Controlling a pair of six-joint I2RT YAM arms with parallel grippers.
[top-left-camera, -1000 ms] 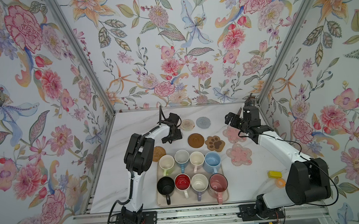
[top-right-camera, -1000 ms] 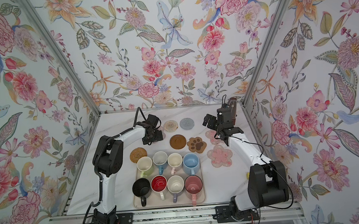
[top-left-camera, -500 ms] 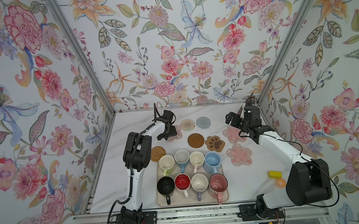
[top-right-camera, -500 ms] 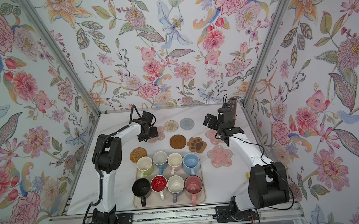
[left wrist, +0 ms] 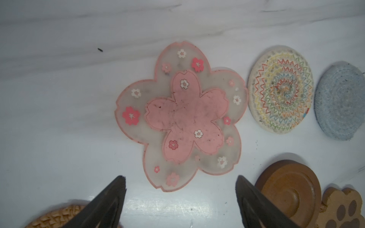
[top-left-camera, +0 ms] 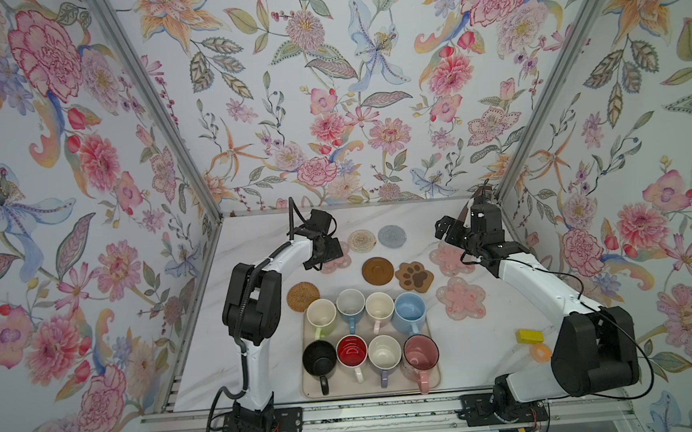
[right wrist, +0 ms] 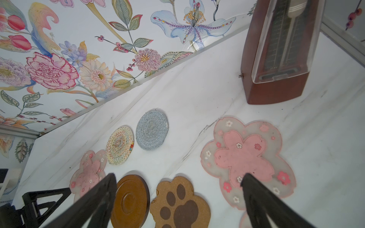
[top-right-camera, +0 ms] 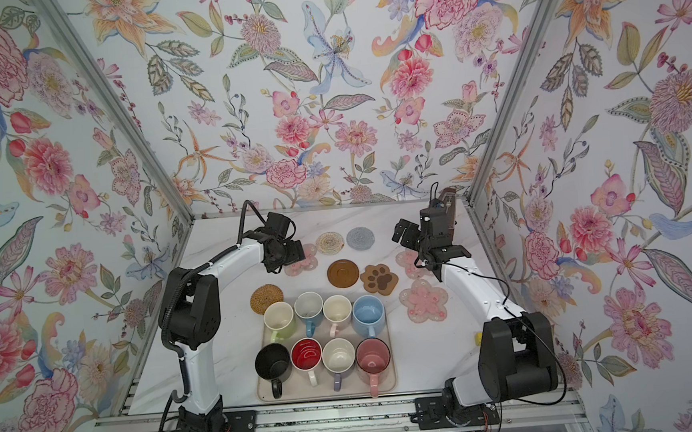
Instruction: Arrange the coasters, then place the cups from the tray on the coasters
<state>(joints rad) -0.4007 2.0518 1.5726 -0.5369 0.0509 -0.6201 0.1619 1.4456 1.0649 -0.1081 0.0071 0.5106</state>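
Note:
Several coasters lie flat behind the tray [top-left-camera: 306, 390]: a pink flower [left wrist: 183, 116], a beige woven round [top-left-camera: 361, 241], a grey-blue round [top-left-camera: 391, 236], a brown disc [top-left-camera: 377, 270], a paw [top-left-camera: 414, 277], a rattan round [top-left-camera: 302, 296] and two more pink flowers [top-left-camera: 451, 257] [top-left-camera: 461, 298]. Several cups stand in the tray, among them light green [top-left-camera: 321, 314], black [top-left-camera: 319, 357] and pink [top-left-camera: 420, 351]. My left gripper [left wrist: 180, 178] hovers open over the left flower's edge, holding nothing. Over the far right flower my right gripper [right wrist: 178, 175] is open and empty.
A brown metronome [right wrist: 276, 51] stands in the back right corner, close behind my right gripper. A yellow block [top-left-camera: 530, 336] and a small orange thing [top-left-camera: 540, 351] lie by the right arm's base. Flowered walls close the table on three sides.
My left gripper has shifted slightly over the left pink flower, which now shows more beside it. The right arm has barely moved.

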